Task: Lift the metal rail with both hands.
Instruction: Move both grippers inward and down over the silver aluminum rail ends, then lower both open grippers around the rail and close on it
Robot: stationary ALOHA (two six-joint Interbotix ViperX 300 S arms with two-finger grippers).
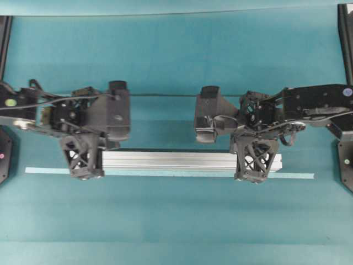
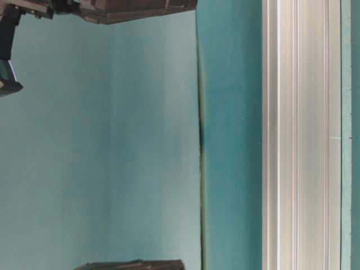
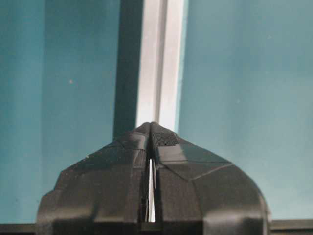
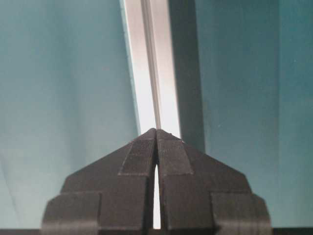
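Note:
The metal rail [image 1: 182, 160] is a long silver grooved bar lying across the teal table, also seen in the table-level view [image 2: 298, 140]. My left gripper [image 1: 86, 168] sits over the rail's left end and hides it. My right gripper [image 1: 255, 170] sits over the rail close to its right end. In the left wrist view the left gripper [image 3: 150, 125] is shut, fingertips touching, with the rail [image 3: 159, 63] running away beneath them. The right gripper [image 4: 156, 130] is likewise shut tip to tip above the rail [image 4: 151, 63]. Nothing shows between either pair of fingers.
A thin pale tape strip [image 1: 165, 173] lies along the rail's near side and sticks out past both ends; it also shows in the table-level view [image 2: 346, 140]. Black frame posts [image 1: 4, 33] stand at the table's sides. The backdrop seam [image 1: 165, 95] runs behind the arms.

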